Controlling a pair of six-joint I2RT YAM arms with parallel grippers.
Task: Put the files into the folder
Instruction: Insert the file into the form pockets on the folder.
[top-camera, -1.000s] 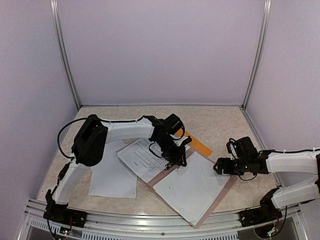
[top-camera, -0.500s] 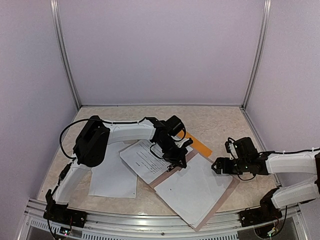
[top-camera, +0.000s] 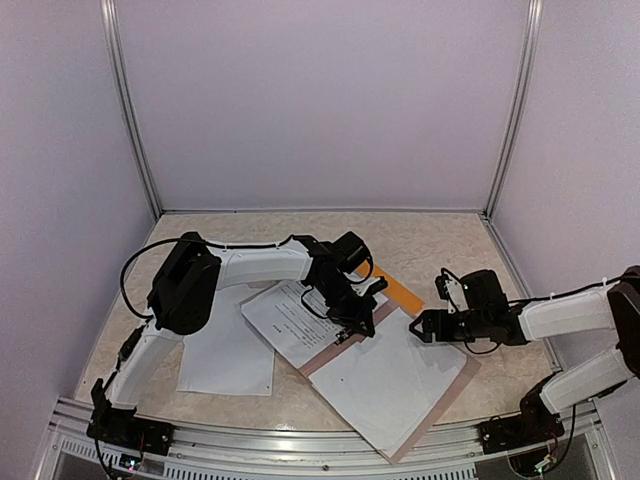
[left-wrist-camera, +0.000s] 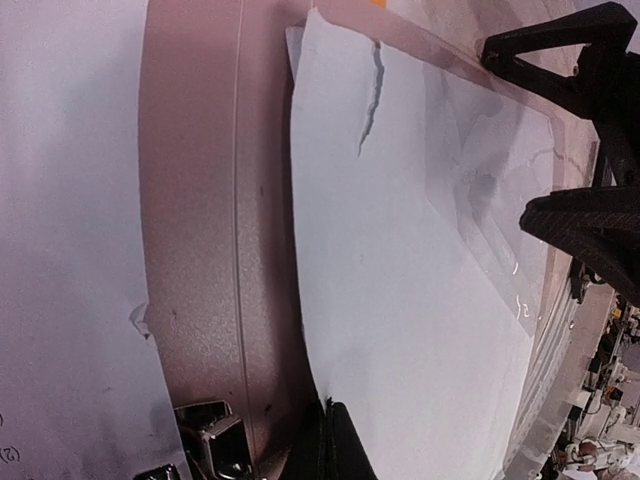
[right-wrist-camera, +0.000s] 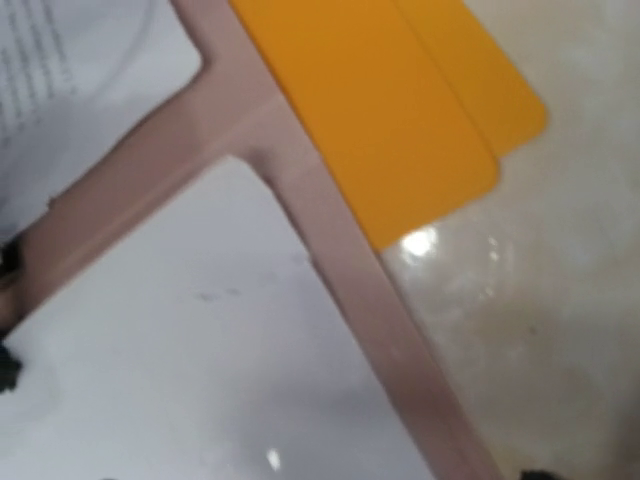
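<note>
Right pincer now nearer; three files, one folder

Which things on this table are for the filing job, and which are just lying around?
For the job: paper sheets, orange folder.
Lying about: pinkish board, under some of the sheets.

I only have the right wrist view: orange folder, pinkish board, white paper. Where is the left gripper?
Observer: The left gripper sits at the pinkish-brown board's middle strip, between the printed sheet and the blank sheet.
Operator: Any paper off the board?
Observer: Yes, another white sheet lies on the table, left of the printed one.
Operator: My fingers?
Observer: The left wrist view shows the right gripper open.
</note>
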